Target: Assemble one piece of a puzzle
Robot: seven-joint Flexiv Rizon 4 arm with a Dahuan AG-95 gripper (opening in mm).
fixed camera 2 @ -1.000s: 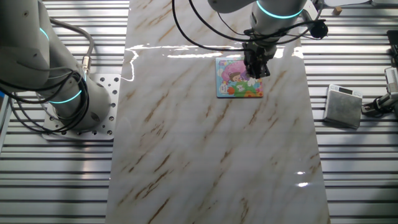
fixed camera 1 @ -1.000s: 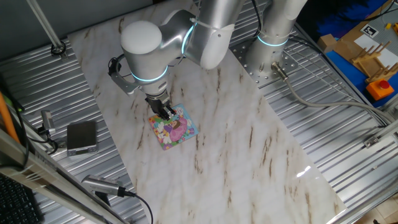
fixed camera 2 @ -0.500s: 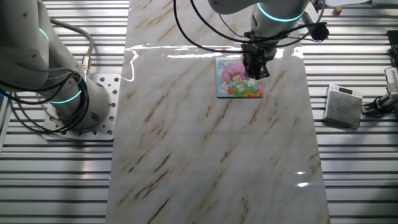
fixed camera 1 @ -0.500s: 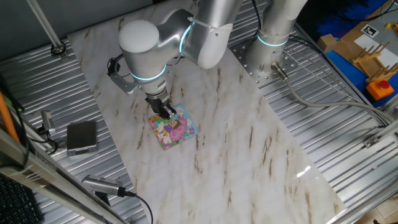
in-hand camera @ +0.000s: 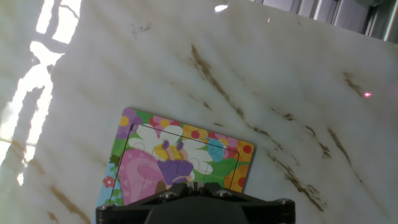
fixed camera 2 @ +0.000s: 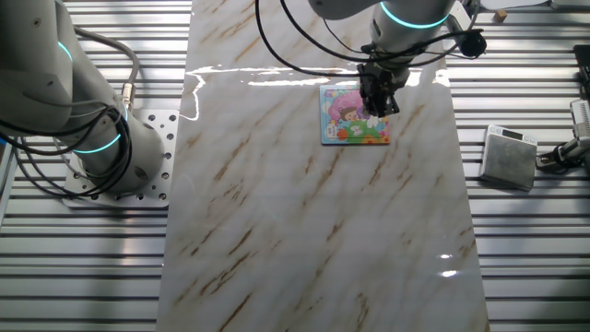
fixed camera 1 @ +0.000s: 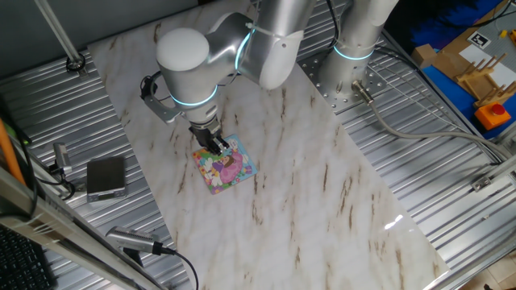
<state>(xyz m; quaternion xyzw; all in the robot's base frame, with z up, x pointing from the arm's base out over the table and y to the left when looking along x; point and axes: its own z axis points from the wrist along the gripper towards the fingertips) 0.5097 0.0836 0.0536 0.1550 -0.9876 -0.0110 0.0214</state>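
The puzzle point(fixed camera 1: 228, 169) point(fixed camera 2: 343, 117) lies flat on the marble table top, a small square cartoon board in pink, purple, yellow and green. My gripper point(fixed camera 1: 218, 147) point(fixed camera 2: 374, 108) stands straight down over the board's edge nearest the arm. In the hand view the puzzle point(in-hand camera: 180, 152) fills the lower middle. The gripper point(in-hand camera: 191, 185) sits at the bottom edge with its jaws drawn almost together. Only a thin sliver shows between them, which I take for the piece; the fingers hide the rest of it.
A grey box point(fixed camera 1: 106, 177) point(fixed camera 2: 509, 157) rests on the ribbed metal bench beside the marble slab. A second arm's base point(fixed camera 2: 92, 138) stands on the opposite side. Cables point(fixed camera 1: 153, 250) run along the bench near the slab's corner.
The arm shifted very slightly over the board and came back; the gripper stays down on the same spot of the puzzle with its jaws unchanged.
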